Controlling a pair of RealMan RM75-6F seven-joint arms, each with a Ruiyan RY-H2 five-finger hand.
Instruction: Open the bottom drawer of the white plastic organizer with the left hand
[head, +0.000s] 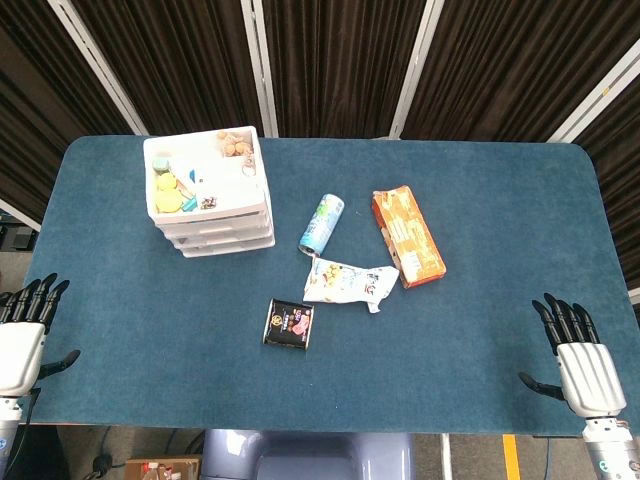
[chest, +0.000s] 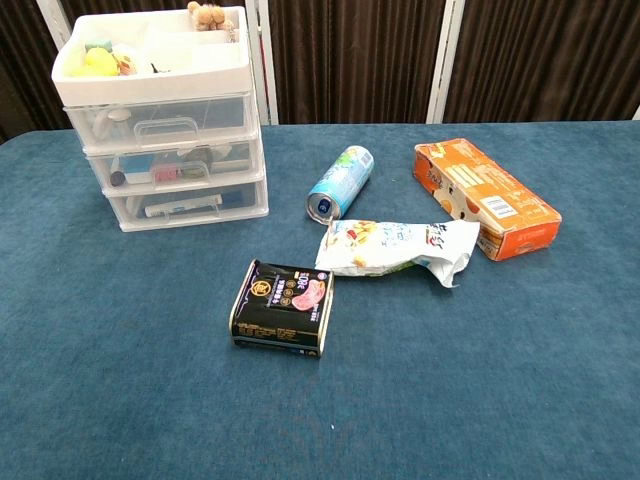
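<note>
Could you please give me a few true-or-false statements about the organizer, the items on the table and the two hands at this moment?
1. The bottom drawer of the white organizer is shut. True.
2. The left hand is gripping a drawer handle. False: it hangs at the table's near edge, holding nothing.
3. The can lies on its side. True.
4. The orange box sits left of the organizer. False: it lies well to its right.
5. The right hand holds the black tin. False: the tin lies alone on the table.
</note>
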